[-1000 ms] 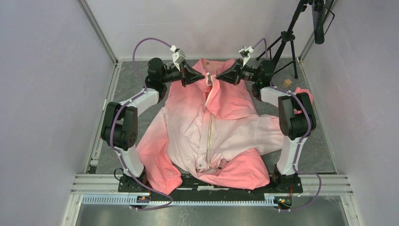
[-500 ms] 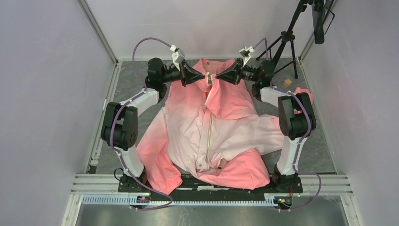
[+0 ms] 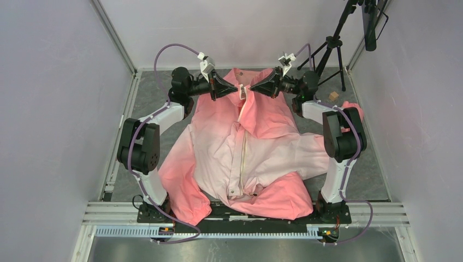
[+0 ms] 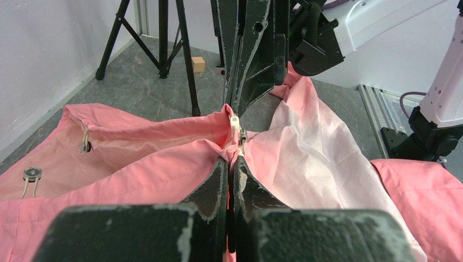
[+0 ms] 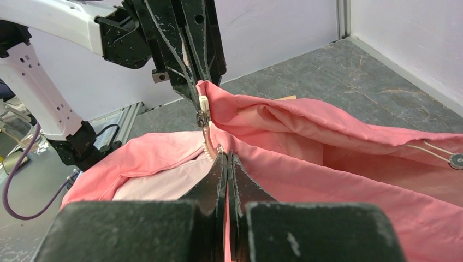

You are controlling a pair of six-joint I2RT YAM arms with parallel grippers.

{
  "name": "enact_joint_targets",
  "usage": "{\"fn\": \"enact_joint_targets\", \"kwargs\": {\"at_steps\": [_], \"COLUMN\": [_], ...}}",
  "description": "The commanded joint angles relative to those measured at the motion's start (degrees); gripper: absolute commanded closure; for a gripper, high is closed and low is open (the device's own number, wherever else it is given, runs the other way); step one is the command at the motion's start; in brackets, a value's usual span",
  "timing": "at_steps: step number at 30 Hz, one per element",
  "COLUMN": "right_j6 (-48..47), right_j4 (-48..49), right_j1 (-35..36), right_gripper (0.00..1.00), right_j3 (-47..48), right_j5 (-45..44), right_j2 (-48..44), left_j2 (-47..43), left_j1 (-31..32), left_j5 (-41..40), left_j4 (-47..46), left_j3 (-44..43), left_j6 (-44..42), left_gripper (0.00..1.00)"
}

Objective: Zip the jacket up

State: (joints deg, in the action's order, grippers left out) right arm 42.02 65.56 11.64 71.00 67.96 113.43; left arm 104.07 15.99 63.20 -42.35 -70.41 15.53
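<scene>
The pink jacket (image 3: 256,147) lies spread on the table, bottom hem at the far end, its cream zipper strip (image 3: 242,158) running down the front. Both grippers meet at the hem and hold it lifted. My left gripper (image 3: 228,90) is shut on the hem fabric by the zipper; in the left wrist view (image 4: 233,159) pink cloth sits between its tips. My right gripper (image 3: 254,90) faces it, shut on the opposite hem edge (image 5: 223,156). The metal zipper slider (image 5: 202,111) hangs between the two grippers at the hem and also shows in the left wrist view (image 4: 236,124).
A black tripod (image 3: 334,46) and a small wooden block (image 3: 333,96) stand at the far right. Walls close in the sides and back. A metal rail (image 3: 245,218) runs along the near edge. Drawstring toggles (image 4: 31,173) (image 5: 455,160) lie at the hem.
</scene>
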Motion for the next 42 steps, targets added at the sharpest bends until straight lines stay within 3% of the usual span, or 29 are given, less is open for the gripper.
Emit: {"fn": "enact_joint_targets", "kwargs": {"at_steps": [1,42], "right_j6": [0.5,-1.3], "right_j4": [3.8,1.3], "right_j1": [0.6,1.1], "right_gripper": [1.0,1.0], "right_j3": [-0.2,0.2], "right_j5": [0.9,-0.4], "right_j2": [-2.1,-2.3], "left_j2": [-1.7,-1.4], "left_j1": [0.3,-0.1], "left_j5": [0.6,0.8], "left_j4": [-1.3,-3.9], "left_j3": [-0.9,-0.5], "left_j6": [-0.1,2.8], "left_gripper": [0.98,0.98]}}
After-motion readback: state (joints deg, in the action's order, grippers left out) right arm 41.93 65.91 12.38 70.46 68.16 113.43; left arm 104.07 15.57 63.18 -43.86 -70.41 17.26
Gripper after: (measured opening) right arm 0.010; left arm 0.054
